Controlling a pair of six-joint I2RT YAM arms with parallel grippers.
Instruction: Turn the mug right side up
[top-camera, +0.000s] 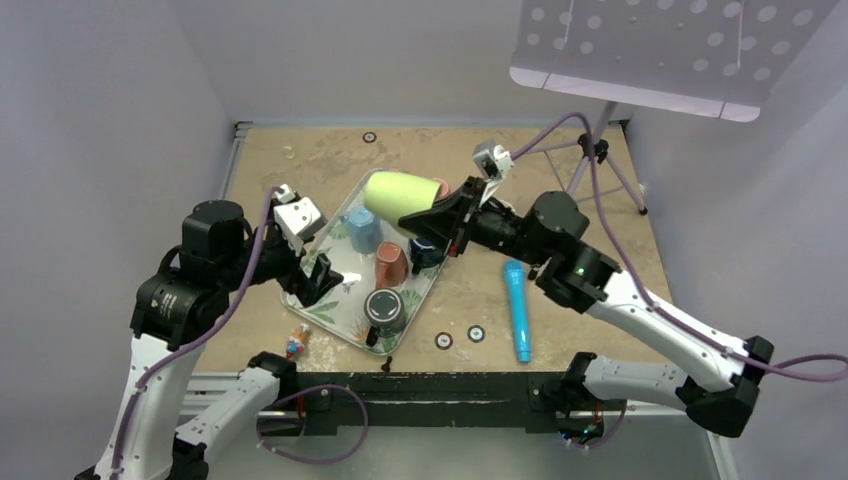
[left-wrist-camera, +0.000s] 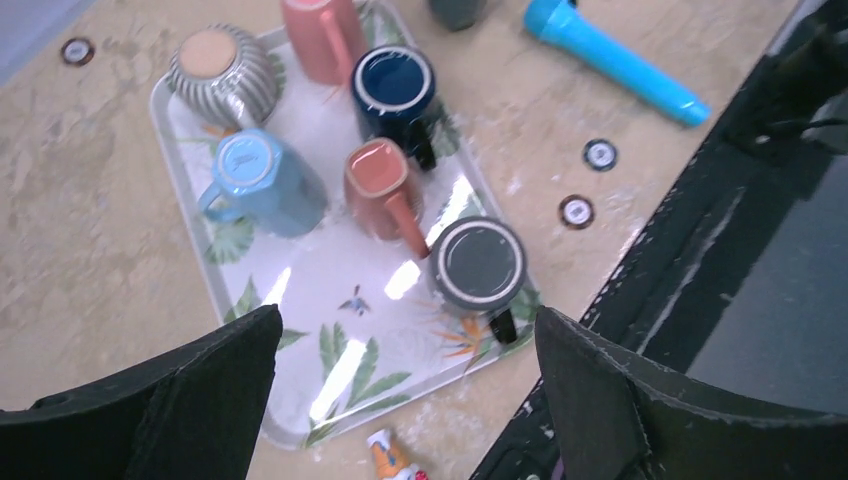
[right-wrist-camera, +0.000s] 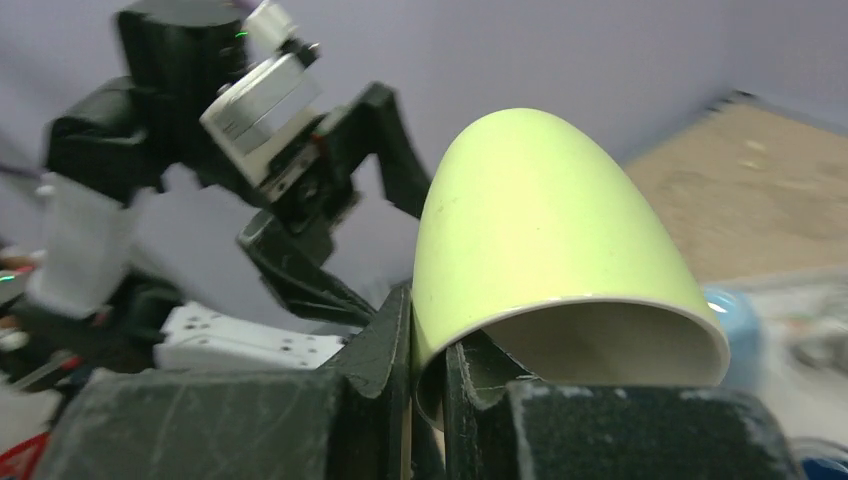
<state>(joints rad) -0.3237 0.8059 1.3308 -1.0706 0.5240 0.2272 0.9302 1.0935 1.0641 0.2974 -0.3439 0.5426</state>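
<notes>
R hand (right-wrist-camera: 428, 372) on mug (right-wrist-camera: 545, 225) rim

Smooth, glossy lime-green ceramic mug (right-wrist-camera: 540, 220) sits against the matt, scuffed black plastic of my right gripper (right-wrist-camera: 430, 335); the leaf-printed white tray (left-wrist-camera: 330, 290) shows glossy glare, the grey ribbed mug (left-wrist-camera: 222, 68) is grooved, the tan table (left-wrist-camera: 80, 230) matt and mottled-rough.

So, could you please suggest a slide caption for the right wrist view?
Right gripper pinching the rim of a lime-green mug held on its side, the left arm blurred behind.
</notes>
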